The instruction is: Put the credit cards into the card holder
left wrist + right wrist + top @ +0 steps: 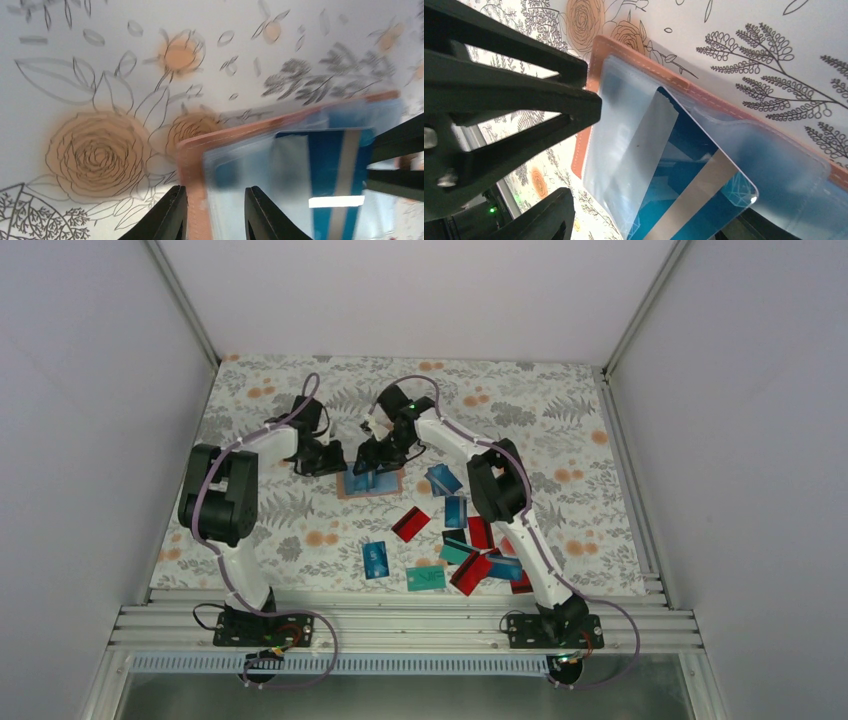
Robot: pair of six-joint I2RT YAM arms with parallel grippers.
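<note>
Blue card (694,165) half in holder (189,165) pocket, right gripper (385,453) open over it; left gripper (215,215), holder's 10 o'clock, narrow, hold unclear. Next: push deeper.

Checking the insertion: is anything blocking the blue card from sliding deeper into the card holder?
Nothing visible does. The blue card is partly under the clear sleeve of the card holder; the left end effector stands to one side.

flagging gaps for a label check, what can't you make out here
Print on the blue card: smeared by blur in the left wrist view, too small in the top view.
Whether the right gripper grips that card: its fingers run off the bottom edge of the right wrist view.
Count of the loose credit cards: the right arm covers some in the top view.
</note>
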